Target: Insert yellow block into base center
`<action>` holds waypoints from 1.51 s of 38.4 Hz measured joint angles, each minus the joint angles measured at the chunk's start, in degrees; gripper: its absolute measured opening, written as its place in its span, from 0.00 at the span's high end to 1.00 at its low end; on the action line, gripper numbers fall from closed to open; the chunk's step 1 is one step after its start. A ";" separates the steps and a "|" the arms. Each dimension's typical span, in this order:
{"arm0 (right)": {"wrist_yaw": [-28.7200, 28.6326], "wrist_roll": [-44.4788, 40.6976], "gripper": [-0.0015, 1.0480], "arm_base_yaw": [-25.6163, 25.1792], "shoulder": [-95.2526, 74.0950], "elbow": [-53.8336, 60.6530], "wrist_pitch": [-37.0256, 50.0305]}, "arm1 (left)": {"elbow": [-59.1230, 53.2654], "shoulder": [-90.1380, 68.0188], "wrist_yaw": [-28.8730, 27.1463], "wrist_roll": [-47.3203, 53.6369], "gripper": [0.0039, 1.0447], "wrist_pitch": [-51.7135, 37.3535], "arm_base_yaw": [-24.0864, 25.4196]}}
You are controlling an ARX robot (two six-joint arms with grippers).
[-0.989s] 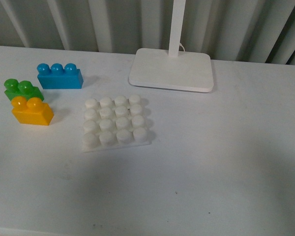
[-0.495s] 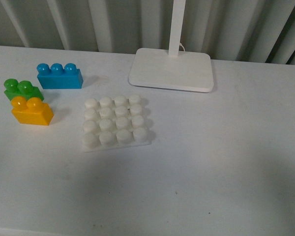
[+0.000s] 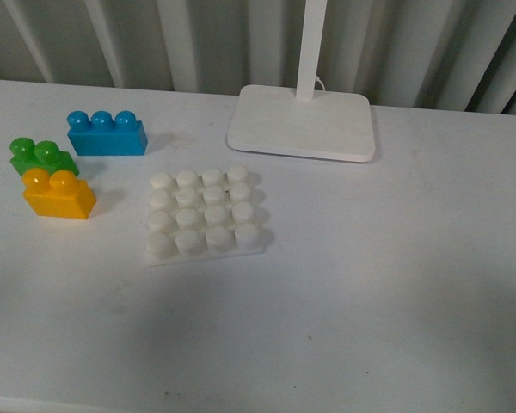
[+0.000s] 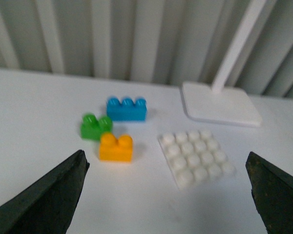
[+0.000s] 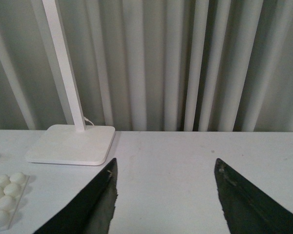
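The yellow block (image 3: 58,194) sits studs-up on the white table (image 3: 396,284), on the robot's left side and apart from the base (image 3: 205,215), with bare table between the two. The base lies flat near the middle of the table, and all sixteen of its round studs are uncovered. Just behind the yellow block is a green block (image 3: 41,157), so close that I cannot tell whether they touch. A longer blue block (image 3: 107,132) with three studs stands a little farther back, nearer the ribbed grey wall (image 3: 155,43). Behind the base, a smooth white lamp foot (image 3: 301,122) rests on the table with its pole (image 3: 312,43) rising out of the picture. Neither arm shows in the front view. In the left wrist view the left jaws are spread wide and hold nothing, their dark fingers (image 4: 44,200) well above the table, with the yellow block in the open space ahead between them. In the right wrist view the right jaws are about half open and empty, their fingers (image 5: 88,204) facing the lamp foot and the wall.
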State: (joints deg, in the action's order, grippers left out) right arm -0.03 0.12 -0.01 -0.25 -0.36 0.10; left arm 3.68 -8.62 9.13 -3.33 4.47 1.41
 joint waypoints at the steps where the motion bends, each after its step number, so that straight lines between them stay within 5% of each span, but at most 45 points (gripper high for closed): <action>1: 0.00 0.00 0.39 0.00 0.00 0.00 0.00 | 0.46 -3.28 0.83 -0.28 0.06 -1.33 -0.13; 9: 0.00 0.07 0.07 0.00 0.00 0.00 0.00 | 2.64 -37.11 1.07 -1.01 0.06 -29.07 -1.27; 14: -0.02 0.02 0.09 0.00 0.00 0.00 -0.02 | 6.67 -64.74 0.37 -0.02 0.06 -50.58 -3.15; 18: -0.02 0.04 0.09 0.00 0.00 0.00 -0.02 | 10.97 -79.93 0.42 1.86 0.06 -58.60 -3.23; 58: -0.02 0.04 0.09 0.00 0.00 0.00 -0.02 | 30.80 -109.00 -0.33 13.44 0.06 -54.45 1.14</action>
State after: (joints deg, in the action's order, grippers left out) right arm -0.05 0.16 -0.01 -0.25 -0.36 0.08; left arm 34.48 -117.62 8.80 10.11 -49.98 2.55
